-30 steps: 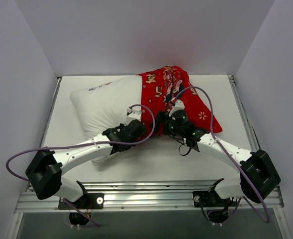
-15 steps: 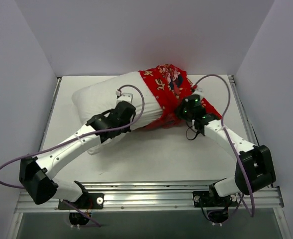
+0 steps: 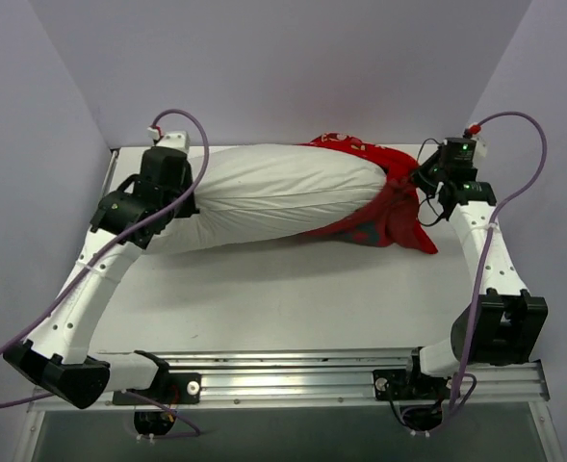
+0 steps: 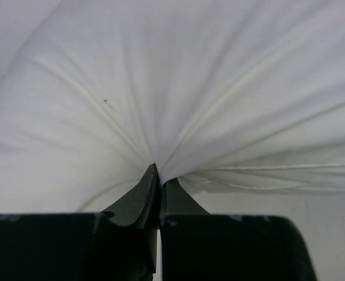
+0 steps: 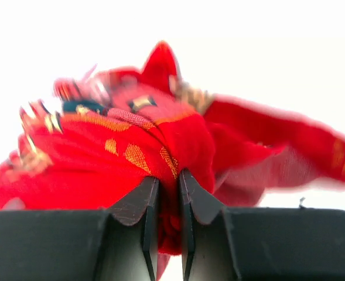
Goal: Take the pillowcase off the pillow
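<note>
Now the pillow (image 3: pixel 273 192) lies stretched wider, pillowcase (image 3: pixel 387 210) slid rightward.

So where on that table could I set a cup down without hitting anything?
The broad bare table in front of the pillow, bordered by the left arm, the right arm and the near rail, is free. The back is crowded: pillow and pillowcase stretch between the left gripper and right gripper.

Stretched pillow (image 3: pixel 264 197) and pillowcase (image 3: pixel 387 210) block far half of table (image 3: pixel 293 308); near half open; walls (image 3: pixel 33 144) hem sides.
</note>
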{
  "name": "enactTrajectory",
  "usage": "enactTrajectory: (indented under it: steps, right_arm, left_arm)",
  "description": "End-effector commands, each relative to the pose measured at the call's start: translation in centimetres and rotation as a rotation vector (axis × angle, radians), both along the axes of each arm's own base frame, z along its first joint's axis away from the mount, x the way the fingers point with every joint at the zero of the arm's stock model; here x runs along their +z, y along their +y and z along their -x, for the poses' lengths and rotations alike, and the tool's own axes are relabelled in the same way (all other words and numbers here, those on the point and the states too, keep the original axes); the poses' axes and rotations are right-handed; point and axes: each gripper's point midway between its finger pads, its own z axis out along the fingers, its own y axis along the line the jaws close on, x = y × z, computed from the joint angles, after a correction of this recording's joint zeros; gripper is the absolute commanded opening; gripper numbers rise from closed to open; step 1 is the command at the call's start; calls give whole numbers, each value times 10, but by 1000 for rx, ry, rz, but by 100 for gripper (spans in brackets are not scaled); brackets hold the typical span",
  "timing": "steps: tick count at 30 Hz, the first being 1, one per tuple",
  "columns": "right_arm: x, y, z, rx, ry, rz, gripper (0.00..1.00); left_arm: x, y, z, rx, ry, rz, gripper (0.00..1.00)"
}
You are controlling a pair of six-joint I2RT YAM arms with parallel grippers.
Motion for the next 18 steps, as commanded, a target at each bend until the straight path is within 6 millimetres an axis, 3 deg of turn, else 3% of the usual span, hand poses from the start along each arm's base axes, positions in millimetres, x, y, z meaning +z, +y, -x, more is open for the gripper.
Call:
enactTrajectory:
  steps: [1, 5, 9, 13, 14, 15, 16, 17, 18]
  right_arm:
    - [65, -120, 4, -420, -109, 225, 0]
    - [82, -117, 1, -373, -120, 246, 0]
    - [95, -90, -2, -226, -174, 212, 0]
    - [111, -79, -2, -168, -214, 216, 0]
    - [134, -78, -6, -160, -255, 220, 0]
    - [142, -76, -11, -141, -263, 224, 0]
    - [151, -72, -16, -120, -279, 220, 0]
    - [154, -70, -24, -105, -289, 219, 0]
    - [178, -67, -28, -97, -342, 234, 0]
  left_arm:
    - [82, 115, 29, 326, -166, -200, 2]
    - [102, 123, 20, 346, -192, -209, 2]
    - [110, 111, 10, 300, -216, -169, 2]
    - [120, 96, 3, 233, -273, -105, 2]
    - [119, 95, -4, 229, -261, -124, 2]
    - [138, 97, -5, 242, -300, -118, 2]
    - [144, 97, -9, 245, -306, -123, 2]
    - [136, 94, -23, 240, -269, -148, 2]
    - [155, 92, -26, 241, -309, -129, 2]
